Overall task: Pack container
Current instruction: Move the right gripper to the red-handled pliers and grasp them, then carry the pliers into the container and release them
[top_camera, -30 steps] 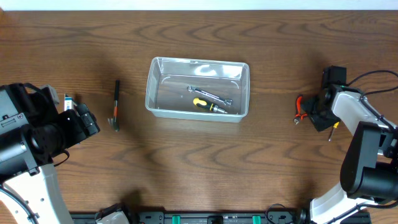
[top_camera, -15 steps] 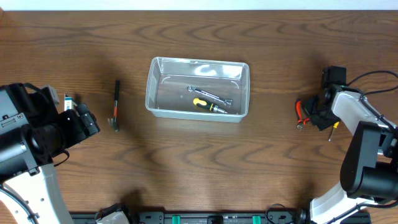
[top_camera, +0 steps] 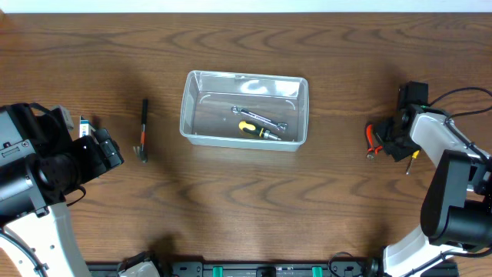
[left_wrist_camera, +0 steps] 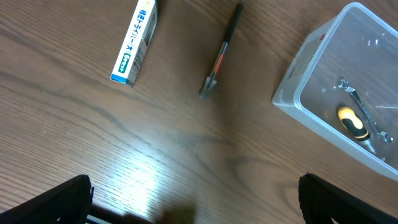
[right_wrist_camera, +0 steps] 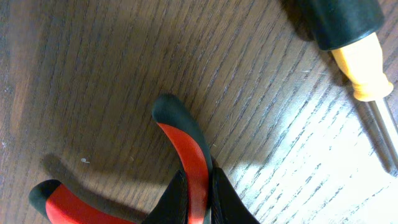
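Note:
The clear plastic container [top_camera: 244,109] sits at the table's middle and holds a wrench [top_camera: 260,118] and a yellow-black screwdriver [top_camera: 258,131]; it also shows in the left wrist view [left_wrist_camera: 339,93]. My right gripper [top_camera: 390,140] is shut on one handle of the red-black pliers [top_camera: 372,139], seen close in the right wrist view [right_wrist_camera: 186,149]. A yellow-handled screwdriver [right_wrist_camera: 360,56] lies beside them. My left gripper [top_camera: 104,150] is open and empty at the left. A small black hammer [top_camera: 143,129] lies between it and the container.
A small blue-white box [left_wrist_camera: 135,40] lies at the far left, next to the hammer [left_wrist_camera: 221,50]. The right arm's body stands over the right edge of the table.
The pliers have shifted slightly right and turned a little in my right gripper since a second ago. The left arm has not moved.

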Available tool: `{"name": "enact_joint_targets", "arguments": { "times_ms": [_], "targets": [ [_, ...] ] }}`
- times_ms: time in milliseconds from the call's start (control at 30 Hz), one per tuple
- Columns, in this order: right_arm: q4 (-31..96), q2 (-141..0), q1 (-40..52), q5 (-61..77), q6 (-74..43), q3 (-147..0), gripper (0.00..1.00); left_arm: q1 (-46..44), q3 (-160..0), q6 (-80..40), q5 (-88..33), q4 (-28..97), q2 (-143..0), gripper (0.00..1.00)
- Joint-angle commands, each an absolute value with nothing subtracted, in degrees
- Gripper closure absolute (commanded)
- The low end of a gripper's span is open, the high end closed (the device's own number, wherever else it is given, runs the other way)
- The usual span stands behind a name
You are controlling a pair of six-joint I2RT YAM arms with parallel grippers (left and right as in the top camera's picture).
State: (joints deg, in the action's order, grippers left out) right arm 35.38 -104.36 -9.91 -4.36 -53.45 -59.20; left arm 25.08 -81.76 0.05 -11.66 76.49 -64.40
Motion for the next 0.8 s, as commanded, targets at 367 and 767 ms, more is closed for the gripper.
{"name": "enact_joint_targets", "arguments": {
  "times_ms": [367,767],
  "targets": [
    [36.0,-106.2,-10.2,-2.5,-49.3,-58.7,0.99,25.3,-82.5,0.9,-11.8,76.7,-64.2,0.02],
    [43.7,-104.6,-6.9,2.0,-32.0,-72.0,0.99,25.3,-82.5,0.9,-11.8,77.6,-64.2,0.02]
  ]
}}
